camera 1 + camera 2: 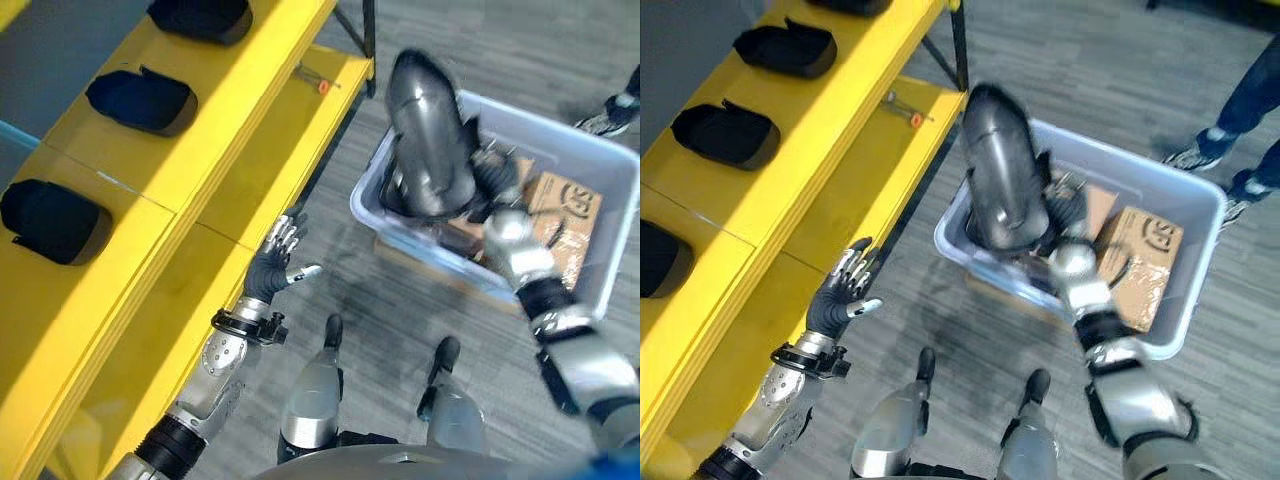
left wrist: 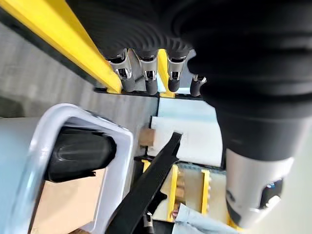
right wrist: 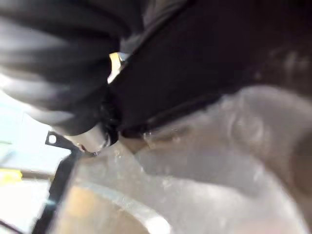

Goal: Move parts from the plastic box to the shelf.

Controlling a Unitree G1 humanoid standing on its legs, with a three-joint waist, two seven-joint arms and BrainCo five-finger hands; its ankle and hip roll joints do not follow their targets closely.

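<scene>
- Parts: four dark ones (image 1: 140, 100) already sat on the yellow shelf (image 1: 215, 130), upper left.
- Right hand (image 1: 497, 180) gripped another grey part (image 1: 428, 135) above the plastic box (image 1: 600, 160).
- Left hand (image 1: 275, 260) hung open, empty.

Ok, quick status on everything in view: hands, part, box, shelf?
Right hand: shut on the part.
Part: dark, lifted above the box.
Left hand: open, holding nothing, beside the shelf.
Box: on the floor, cardboard inside.
Shelf: four dark parts already placed.
</scene>
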